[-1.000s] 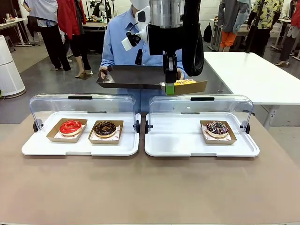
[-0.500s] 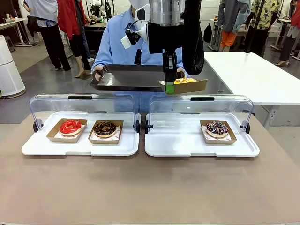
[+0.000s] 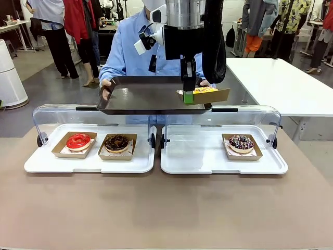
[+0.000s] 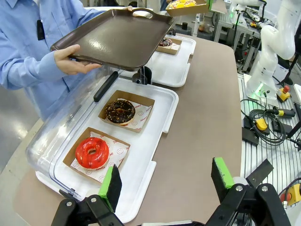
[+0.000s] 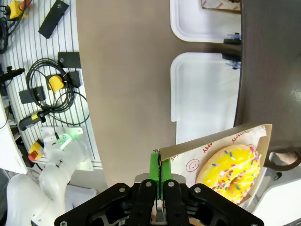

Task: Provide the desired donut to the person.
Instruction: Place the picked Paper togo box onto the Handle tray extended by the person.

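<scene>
My right gripper (image 3: 188, 97) (image 5: 159, 170) is shut on the edge of a cardboard tray holding the yellow sprinkled donut (image 3: 205, 90) (image 5: 231, 172). It hangs at the near right corner of a dark serving tray (image 3: 145, 95) (image 5: 270, 70); whether they touch I cannot tell. The person (image 3: 130, 49), in a light blue shirt, holds that serving tray with both hands above the open lids. My left gripper (image 4: 166, 181) is open over the table's near side, with nothing between its fingers. The serving tray (image 4: 117, 37) and the yellow donut (image 4: 183, 4) also show in the left wrist view.
A white tray (image 3: 88, 164) holds a red donut (image 3: 78, 140) (image 4: 92, 152) and a chocolate donut (image 3: 116, 142) (image 4: 120, 110). A second white tray (image 3: 203, 156) holds a dark sprinkled donut (image 3: 241, 142). Clear lids (image 3: 62, 112) stand open behind both. Bystanders stand farther back.
The person has brought the dark serving tray forward and lower, up to the yellow donut's cardboard tray. My right gripper has barely moved.
</scene>
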`<move>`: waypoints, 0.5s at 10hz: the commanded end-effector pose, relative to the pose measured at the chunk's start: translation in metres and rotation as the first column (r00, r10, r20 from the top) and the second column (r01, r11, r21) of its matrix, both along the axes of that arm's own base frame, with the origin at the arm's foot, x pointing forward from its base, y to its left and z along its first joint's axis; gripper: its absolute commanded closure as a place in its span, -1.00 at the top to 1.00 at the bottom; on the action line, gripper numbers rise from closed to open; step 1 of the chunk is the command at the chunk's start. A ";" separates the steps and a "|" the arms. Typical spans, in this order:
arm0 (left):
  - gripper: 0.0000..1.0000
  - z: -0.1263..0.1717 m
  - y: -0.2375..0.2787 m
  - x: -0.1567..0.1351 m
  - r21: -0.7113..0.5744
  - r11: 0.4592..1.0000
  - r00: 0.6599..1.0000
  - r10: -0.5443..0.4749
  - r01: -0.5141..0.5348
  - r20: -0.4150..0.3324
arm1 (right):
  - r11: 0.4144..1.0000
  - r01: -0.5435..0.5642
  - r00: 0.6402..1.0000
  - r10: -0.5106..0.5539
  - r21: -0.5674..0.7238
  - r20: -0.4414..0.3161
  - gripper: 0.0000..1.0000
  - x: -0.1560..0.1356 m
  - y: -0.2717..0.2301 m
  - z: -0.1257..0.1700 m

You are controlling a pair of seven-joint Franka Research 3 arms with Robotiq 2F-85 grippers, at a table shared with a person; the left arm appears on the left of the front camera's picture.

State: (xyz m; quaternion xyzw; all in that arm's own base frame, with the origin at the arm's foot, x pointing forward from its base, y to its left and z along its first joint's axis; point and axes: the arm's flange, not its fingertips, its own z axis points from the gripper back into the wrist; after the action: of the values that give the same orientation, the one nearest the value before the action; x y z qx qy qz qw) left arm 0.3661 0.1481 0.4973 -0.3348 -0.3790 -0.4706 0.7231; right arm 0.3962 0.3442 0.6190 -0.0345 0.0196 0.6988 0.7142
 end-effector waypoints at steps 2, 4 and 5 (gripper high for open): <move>1.00 0.001 0.001 0.000 -0.019 1.000 1.000 -0.001 0.001 0.021 | 1.000 0.006 1.000 -0.006 0.000 -0.001 -1.00 -0.003 0.000 0.002; 1.00 0.001 0.001 0.000 -0.019 1.000 1.000 -0.001 0.001 0.021 | 1.000 0.006 1.000 -0.006 0.000 -0.001 -1.00 -0.003 0.000 0.002; 1.00 0.001 0.001 0.000 -0.019 1.000 1.000 -0.001 0.001 0.021 | 1.000 0.006 1.000 -0.006 0.000 -0.001 -1.00 -0.003 0.000 0.002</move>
State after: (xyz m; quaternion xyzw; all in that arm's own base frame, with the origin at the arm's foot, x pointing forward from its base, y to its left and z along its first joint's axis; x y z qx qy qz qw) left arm 0.3661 0.1481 0.4973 -0.3348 -0.3790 -0.4706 0.7231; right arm 0.3962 0.3442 0.6190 -0.0345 0.0196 0.6988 0.7143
